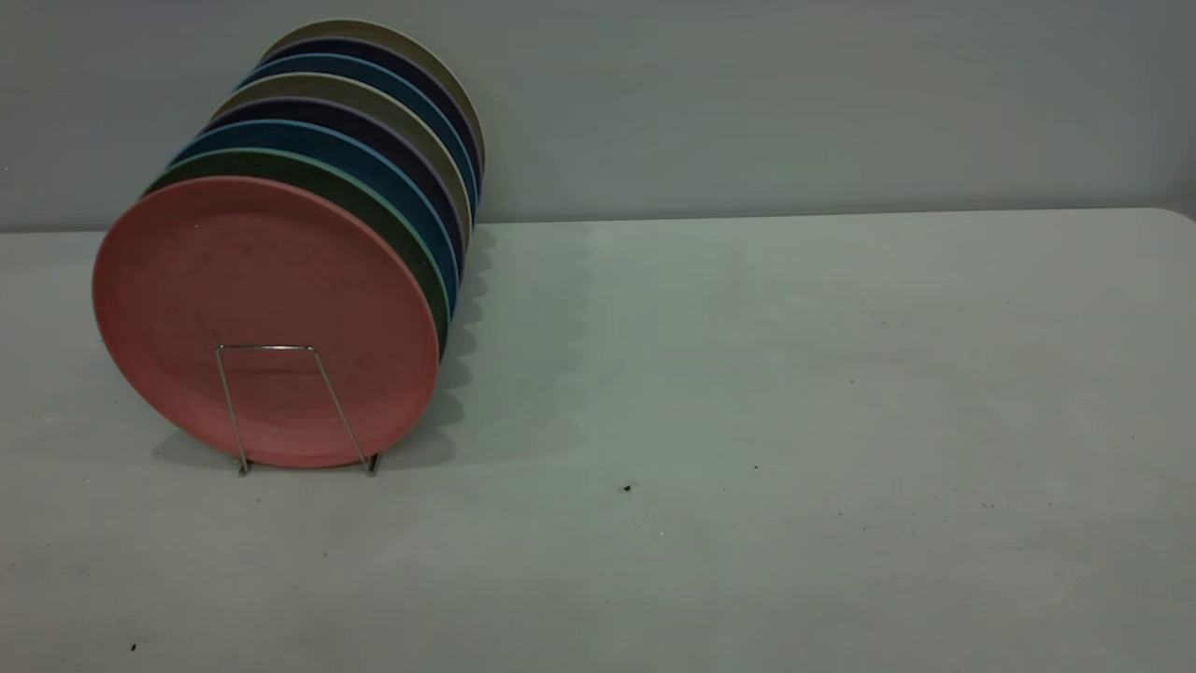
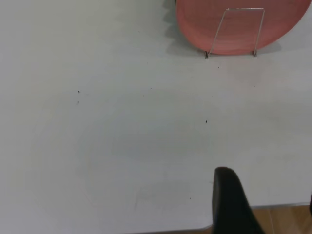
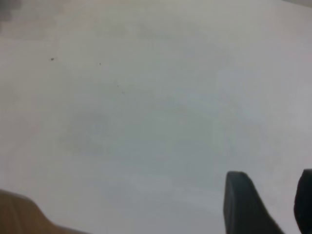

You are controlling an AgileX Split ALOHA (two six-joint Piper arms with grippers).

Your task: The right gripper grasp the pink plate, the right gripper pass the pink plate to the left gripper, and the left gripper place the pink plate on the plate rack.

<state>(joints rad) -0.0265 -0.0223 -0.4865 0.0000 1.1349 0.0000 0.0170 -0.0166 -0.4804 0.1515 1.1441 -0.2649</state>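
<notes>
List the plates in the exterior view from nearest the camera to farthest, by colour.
pink plate behind the front loop of the plate rack → green plate → blue plate → dark navy plate → beige plate; the ones behind repeat these colours, order unclear.

Neither arm shows in the exterior view. In the left wrist view, the left hand (image 2: 265, 204) hangs above the desk near one of its edges, where the surface ends; one dark tapered finger (image 2: 229, 200) is plain and only a sliver of the other shows at the frame's border, so the two stand well apart, holding nothing. In the right wrist view, the right hand (image 3: 273, 204) hovers above bare desk near a corner, its two dark fingers (image 3: 241, 200) parted with a clear gap between them, nothing gripped.
</notes>
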